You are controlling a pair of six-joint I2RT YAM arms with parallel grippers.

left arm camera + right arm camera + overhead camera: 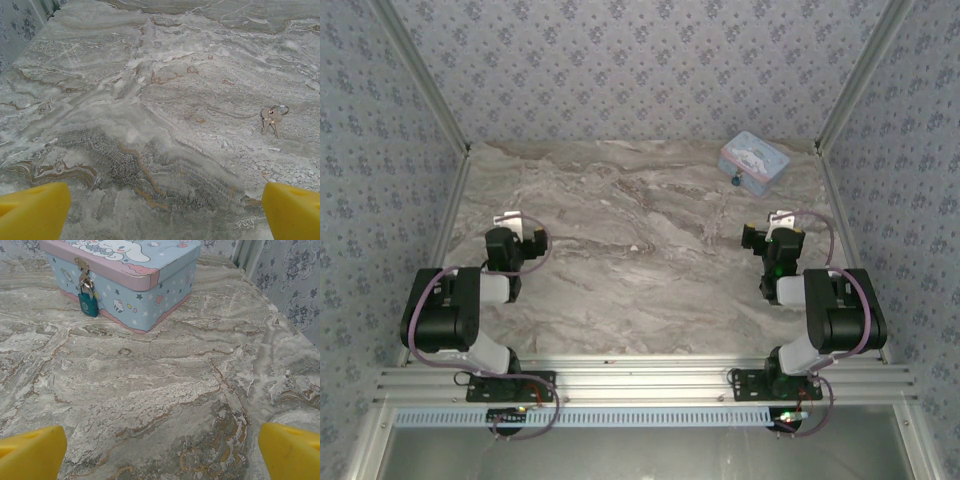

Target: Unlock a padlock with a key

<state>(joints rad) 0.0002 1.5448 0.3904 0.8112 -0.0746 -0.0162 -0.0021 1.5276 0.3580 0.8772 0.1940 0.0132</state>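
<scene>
I am only starting out: nothing is picked up yet, and both my hands are hovering over the marble bench [620, 290] with nothing in them. My left hand [160, 217] is holding its yellow fingers spread wide, and my right hand [160, 455] is spread just as wide.

As I judge it, the step in hand is fetching the keys [271, 120]. Two of them on a small ring are lying flat on the bench, ahead of my left hand and off to its right, apart from the fingers. The next move is calling for that hand to reach forward and rightward, come down over them and pinch one key by its head, leaving the blade sticking out free. Thin flat metal on stone is likely to be awkward to lift.

The padlock [88, 302] is hanging from the hasp on the front of the pale blue cartoon tin [150, 295]. The tin is sitting near the far right corner of the bench. The lock is lying ahead of my right hand and to its left, well apart from it. I am expecting that hand to be steadying it later.
</scene>
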